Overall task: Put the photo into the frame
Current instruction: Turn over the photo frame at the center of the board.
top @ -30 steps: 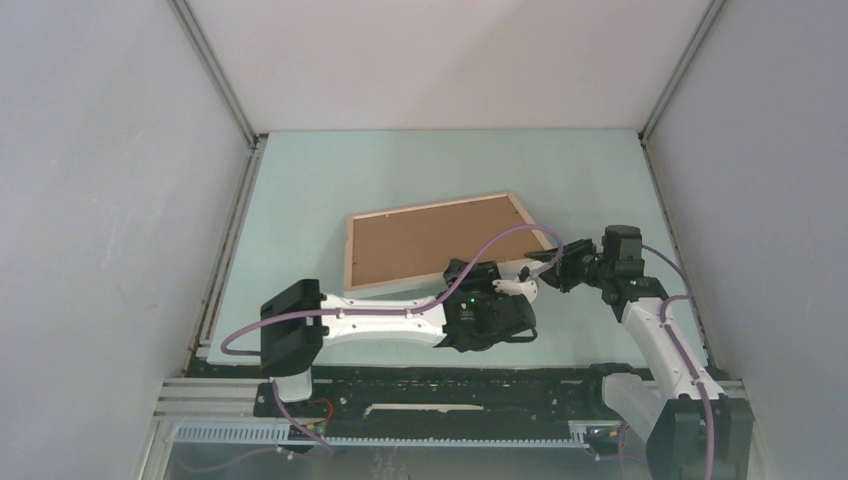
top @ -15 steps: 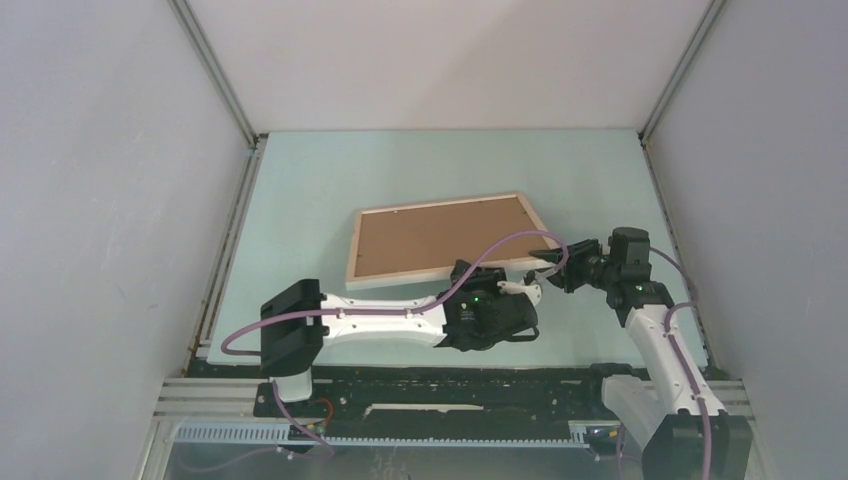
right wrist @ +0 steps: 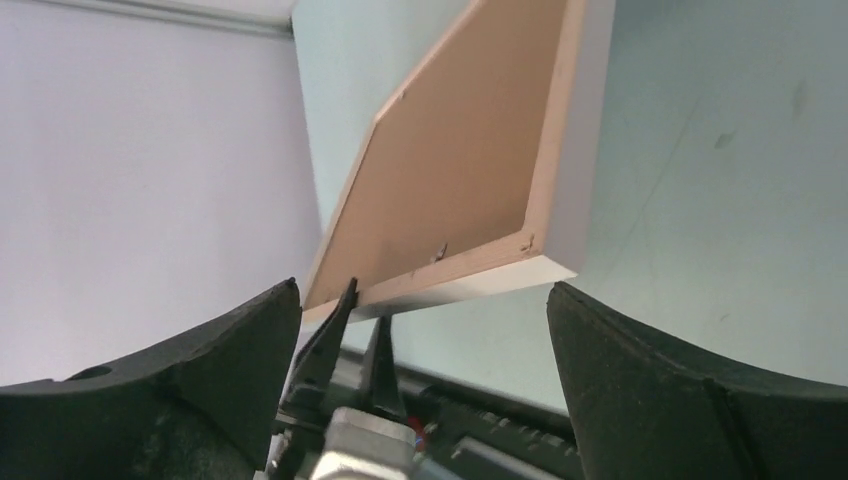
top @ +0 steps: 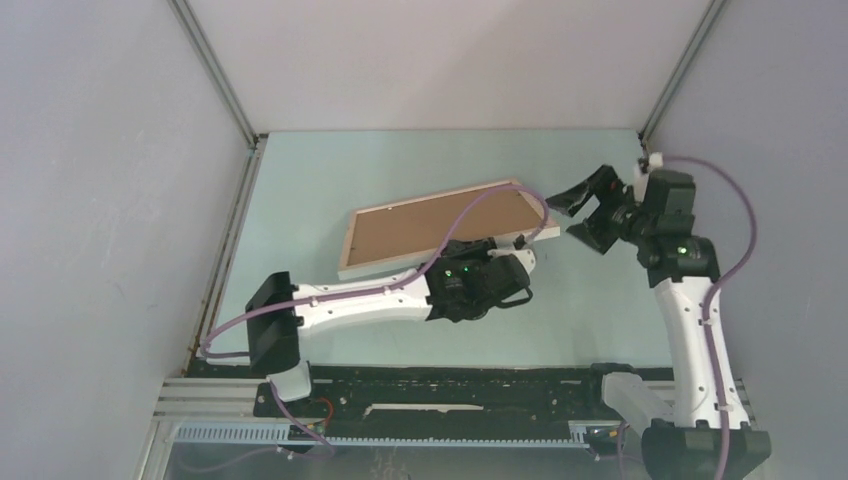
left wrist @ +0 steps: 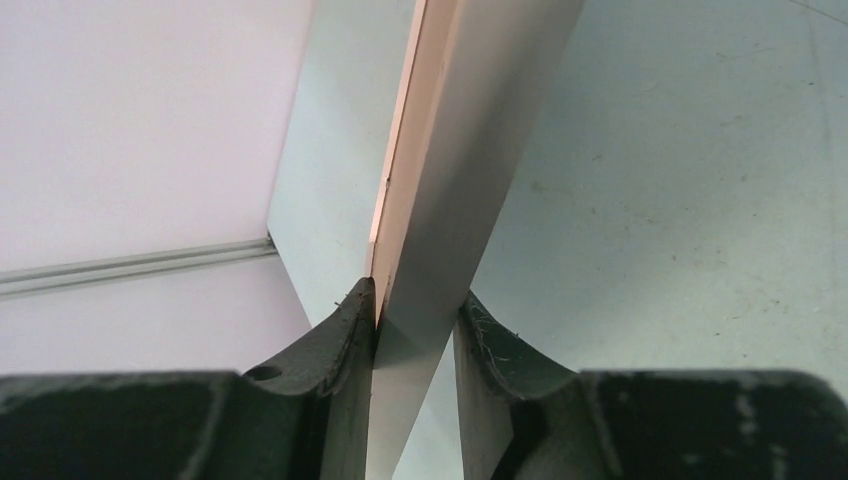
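One frame (top: 346,245), pinched by the left gripper (left wrist: 415,300), holds the brown-backed photo (top: 395,235).

The photo's (top: 420,232) print side is hidden; the left arm (top: 360,300) overlaps the frame (top: 384,267).

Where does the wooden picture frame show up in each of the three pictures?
Top view: frame at centre, lying askew.
Left wrist view: its edge runs up the middle.
Right wrist view: upper middle, just above the left hand.
Shared landmark: the left hand clamped on the frame's edge.
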You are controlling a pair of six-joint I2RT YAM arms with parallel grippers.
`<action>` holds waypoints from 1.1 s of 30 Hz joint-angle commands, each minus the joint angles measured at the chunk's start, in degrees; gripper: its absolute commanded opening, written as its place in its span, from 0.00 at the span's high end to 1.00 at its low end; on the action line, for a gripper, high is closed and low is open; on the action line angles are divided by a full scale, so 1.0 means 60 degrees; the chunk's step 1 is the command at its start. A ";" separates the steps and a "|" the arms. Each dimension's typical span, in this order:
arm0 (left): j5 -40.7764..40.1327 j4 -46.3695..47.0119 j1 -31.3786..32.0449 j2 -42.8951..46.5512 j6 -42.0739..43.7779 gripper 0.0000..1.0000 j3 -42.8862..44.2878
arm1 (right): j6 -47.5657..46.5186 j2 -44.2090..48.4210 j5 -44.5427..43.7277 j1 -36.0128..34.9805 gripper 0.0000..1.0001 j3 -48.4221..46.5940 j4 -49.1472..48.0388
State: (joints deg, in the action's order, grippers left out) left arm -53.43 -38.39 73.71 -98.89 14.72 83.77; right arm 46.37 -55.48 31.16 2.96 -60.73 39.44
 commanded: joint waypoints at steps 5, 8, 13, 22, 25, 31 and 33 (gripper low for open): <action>0.0826 -0.0683 -0.0939 0.1817 -0.1244 1.00 0.1434 | -0.3587 0.0398 -0.4252 -0.0322 0.00 -0.3598 0.2831; 0.1219 -0.0881 -0.1233 0.2215 -0.1369 1.00 0.1743 | -0.3661 0.0475 -0.4670 -0.0424 0.00 -0.4605 0.3311; 0.2147 -0.1606 -0.1698 0.2647 -0.1899 1.00 0.2909 | -0.3581 0.0970 -0.4651 -0.0423 0.00 -0.4562 0.3109; 0.5564 -0.2018 -0.3501 0.3215 -0.4349 1.00 0.4312 | -0.3610 0.1108 -0.4467 -0.0396 0.01 -0.4124 0.3165; 0.6673 -0.2137 -0.4612 0.3188 -0.5244 1.00 0.4405 | -0.3571 0.1228 -0.4393 -0.0385 0.01 -0.3929 0.3160; 0.9660 -0.1457 -0.6894 0.3242 -0.6645 1.00 0.3262 | -0.3520 0.1401 -0.4369 -0.0378 0.01 -0.3676 0.3130; 1.0097 -0.1303 -0.7462 0.3247 -0.6729 1.00 0.2969 | -0.3479 0.1388 -0.4351 -0.0385 0.01 -0.3589 0.3076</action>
State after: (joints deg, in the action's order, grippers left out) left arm -5.41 -51.27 34.61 -81.58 -19.42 104.79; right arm 26.02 -47.88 4.99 0.64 -82.85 58.94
